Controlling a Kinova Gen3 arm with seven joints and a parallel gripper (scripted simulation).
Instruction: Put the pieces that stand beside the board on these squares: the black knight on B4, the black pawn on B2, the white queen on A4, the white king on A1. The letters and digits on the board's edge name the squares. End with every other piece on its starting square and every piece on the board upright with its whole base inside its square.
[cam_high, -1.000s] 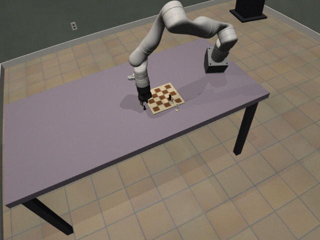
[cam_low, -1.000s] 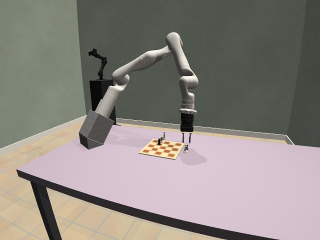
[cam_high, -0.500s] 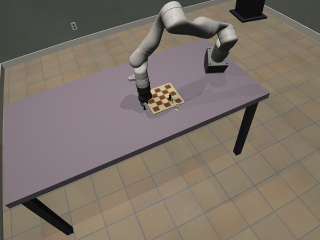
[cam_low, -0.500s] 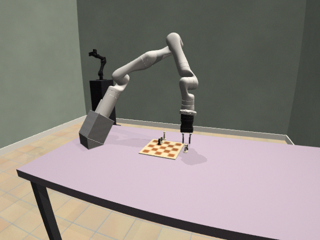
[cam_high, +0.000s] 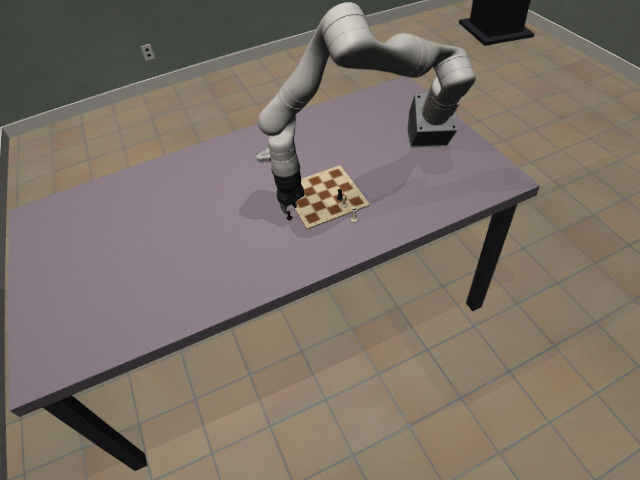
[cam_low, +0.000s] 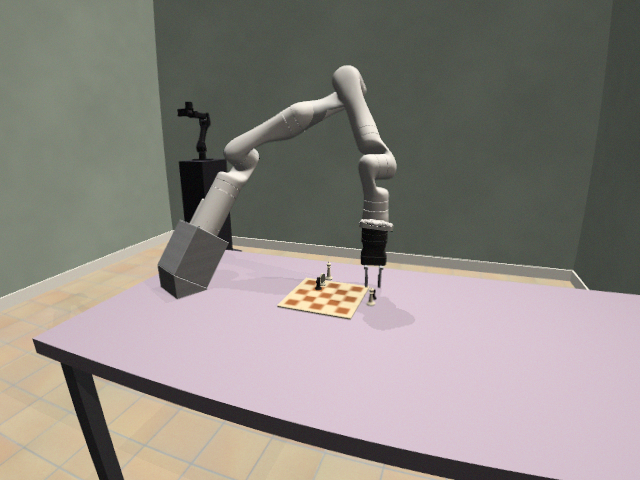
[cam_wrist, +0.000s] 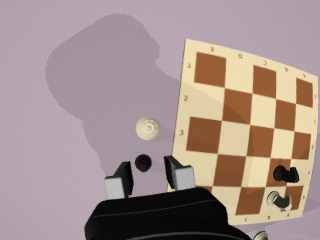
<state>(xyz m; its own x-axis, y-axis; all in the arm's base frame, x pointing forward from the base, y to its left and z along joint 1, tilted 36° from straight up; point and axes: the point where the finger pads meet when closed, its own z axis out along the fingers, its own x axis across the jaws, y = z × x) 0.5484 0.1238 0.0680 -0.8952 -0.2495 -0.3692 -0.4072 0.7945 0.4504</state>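
Pawn pickup next, knight looks parked
Gripper (cam_high: 287, 207) (cam_low: 373, 285) (cam_wrist: 148, 170) is parted with nothing in it, fingers above the black pawn (cam_high: 288, 216) (cam_low: 374, 293) (cam_wrist: 143, 162), which stands off the board (cam_high: 308, 225) (cam_low: 351, 317) (cam_wrist: 183, 65). I'd centre the pads on it, go straight down, squeeze gently, then lift clear before heading to B2. Watch the near white piece (cam_low: 371, 298) (cam_wrist: 147, 128), just past the pawn at 12 o'clock in the wrist view; don't clip it. Board's at 3 o'clock, with the black knight (cam_high: 339, 194) (cam_low: 318, 283) (cam_wrist: 286, 174) seemingly on B4 and a white knight (cam_high: 343, 201) (cam_low: 323, 279) (cam_wrist: 278, 200) beside it, type's my guess. Far white piece (cam_high: 354, 214) (cam_low: 328, 271) (cam_wrist: 260, 236): 5 o'clock, off-board. Count: one board, two black pieces, three white; three off, two on.
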